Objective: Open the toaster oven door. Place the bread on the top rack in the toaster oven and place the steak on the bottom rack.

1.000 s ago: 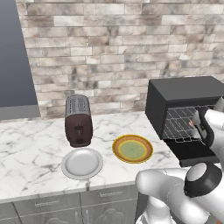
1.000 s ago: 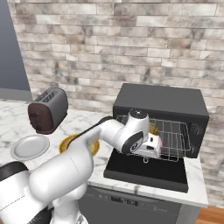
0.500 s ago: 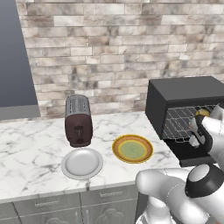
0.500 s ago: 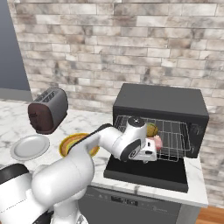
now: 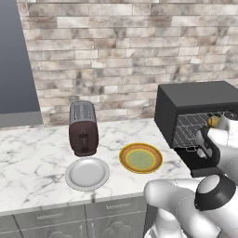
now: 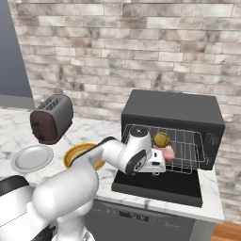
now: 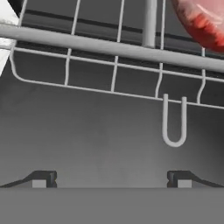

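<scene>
So the steak (image 6: 165,153) is sitting on the bottom rack (image 6: 186,162) of the toaster oven (image 6: 172,123), pinkish-red slab, right next to the gripper (image 7: 111,179) on its far side. From the hand view it's the red blob just up and to the right of the fingertips (image 7: 43,178), with the rack's front wires running across between them. The gripper has its jaws spread wide and nothing between them (you can see both tips far apart at the bottom of that view), and it's apart from the steak, hanging just in front of the rack edge.

The bread (image 6: 161,139) is a small tan roll, a bit above and behind the gripper, looks like it's on the top rack (image 6: 181,136), though I can't be totally sure which wires it rests on. The toaster oven door (image 6: 157,185) is folded flat down, directly under the gripper.

Further out on the worktop (image 5: 32,172): the yellow-rimmed green plate (image 5: 141,158) is off to the gripper's left, then the grey-white plate (image 5: 87,173) beyond that, and the dark brown slot toaster (image 5: 82,128) behind that one, well away from the gripper.
</scene>
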Tool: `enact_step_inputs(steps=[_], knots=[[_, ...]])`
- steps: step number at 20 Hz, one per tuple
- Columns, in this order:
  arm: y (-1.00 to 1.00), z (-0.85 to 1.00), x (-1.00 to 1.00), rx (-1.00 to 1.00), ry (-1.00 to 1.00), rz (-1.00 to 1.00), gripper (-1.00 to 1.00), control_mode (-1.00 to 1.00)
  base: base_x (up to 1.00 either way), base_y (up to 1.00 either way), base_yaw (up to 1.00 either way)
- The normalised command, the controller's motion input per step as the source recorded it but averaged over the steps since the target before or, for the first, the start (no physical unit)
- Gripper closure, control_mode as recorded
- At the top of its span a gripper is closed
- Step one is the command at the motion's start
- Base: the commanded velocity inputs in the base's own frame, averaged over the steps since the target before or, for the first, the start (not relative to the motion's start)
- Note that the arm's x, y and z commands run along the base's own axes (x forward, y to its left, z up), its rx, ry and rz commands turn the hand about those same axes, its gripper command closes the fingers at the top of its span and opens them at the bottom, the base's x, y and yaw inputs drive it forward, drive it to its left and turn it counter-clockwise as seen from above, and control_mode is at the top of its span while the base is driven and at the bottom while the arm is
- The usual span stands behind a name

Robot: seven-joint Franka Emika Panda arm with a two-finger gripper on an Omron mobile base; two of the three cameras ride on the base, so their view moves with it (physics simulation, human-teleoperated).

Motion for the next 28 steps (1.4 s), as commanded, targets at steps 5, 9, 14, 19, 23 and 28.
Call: enact_step_inputs(steps=[5,9,14,19,23,28], knots=[[-0.14,-0.12,0.00,0.00,0.00,-0.02,-1.00,-1.00,0.00,0.00,0.00],[-0.03,-0.05,0.08,0.00,0.00,-0.06,-1.00,-1.00,0.00,0.00,0.00],[-0.05,0.00,0.12,0.00,0.00,-0.07,-1.00,-1.00,0.00,0.00,0.00],[-0.07,-0.01,0.06,0.00,-0.02,-0.06,-1.00,-1.00,0.00,0.00,0.00],[-0.03,-0.03,0.16,0.02,0.00,-0.05,-1.00,-1.00,0.00,0.00,0.00],[-0.03,-0.03,0.17,0.07,-0.01,-0.02,-1.00,-1.00,0.00,0.00,0.00]])
